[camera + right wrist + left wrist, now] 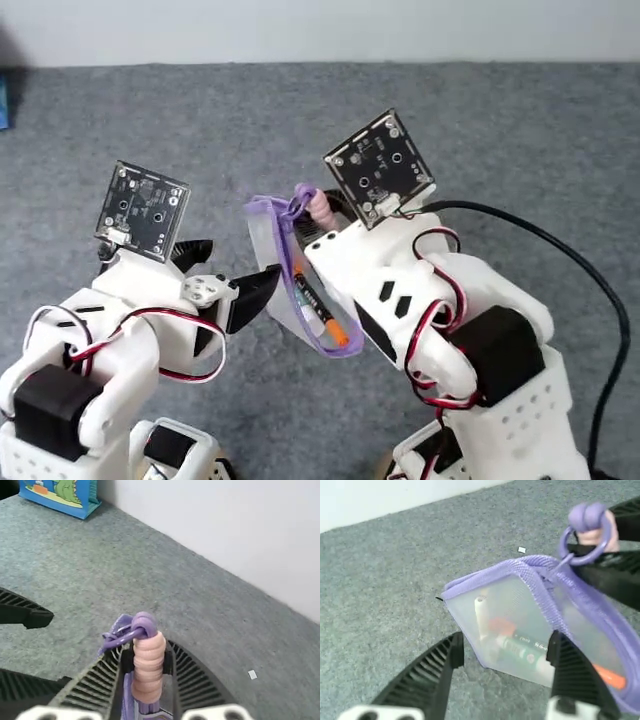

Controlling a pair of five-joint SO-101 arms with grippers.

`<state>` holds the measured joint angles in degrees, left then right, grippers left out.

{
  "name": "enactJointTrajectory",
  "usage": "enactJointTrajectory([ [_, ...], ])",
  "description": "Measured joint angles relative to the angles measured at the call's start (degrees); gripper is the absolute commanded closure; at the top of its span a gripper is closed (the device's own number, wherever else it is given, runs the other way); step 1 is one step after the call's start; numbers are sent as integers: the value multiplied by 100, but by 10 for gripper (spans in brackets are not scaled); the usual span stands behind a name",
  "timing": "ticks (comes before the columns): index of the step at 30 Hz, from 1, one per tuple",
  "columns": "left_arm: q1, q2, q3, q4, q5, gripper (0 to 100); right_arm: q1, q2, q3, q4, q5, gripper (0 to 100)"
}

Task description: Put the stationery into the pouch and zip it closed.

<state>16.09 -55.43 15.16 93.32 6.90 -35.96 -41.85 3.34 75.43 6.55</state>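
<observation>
A see-through pouch with purple trim hangs tilted above the grey carpet between the two arms. Inside lie a white pen, a green-and-white marker and an orange-tipped pen. My right gripper is shut on the pink coiled zip pull, which hangs from a purple ring at the pouch's far end. My left gripper is open, its black fingers on either side of the pouch's near corner, apart from it. How far the zip is drawn is hidden.
Grey carpet runs to a white wall at the back. A blue picture box stands at the far left by the wall. A small white scrap lies on the carpet beyond the pouch. Both arm bases crowd the front edge.
</observation>
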Motion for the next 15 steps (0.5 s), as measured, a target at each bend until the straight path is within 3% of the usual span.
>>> enactJointTrajectory([
  [7,360,-9,0,-18,0,732,-396,431,-422,422,-774,991],
  [15,-18,-53,-9,316,-18,732,-809,492,-554,1204,-1934,991],
])
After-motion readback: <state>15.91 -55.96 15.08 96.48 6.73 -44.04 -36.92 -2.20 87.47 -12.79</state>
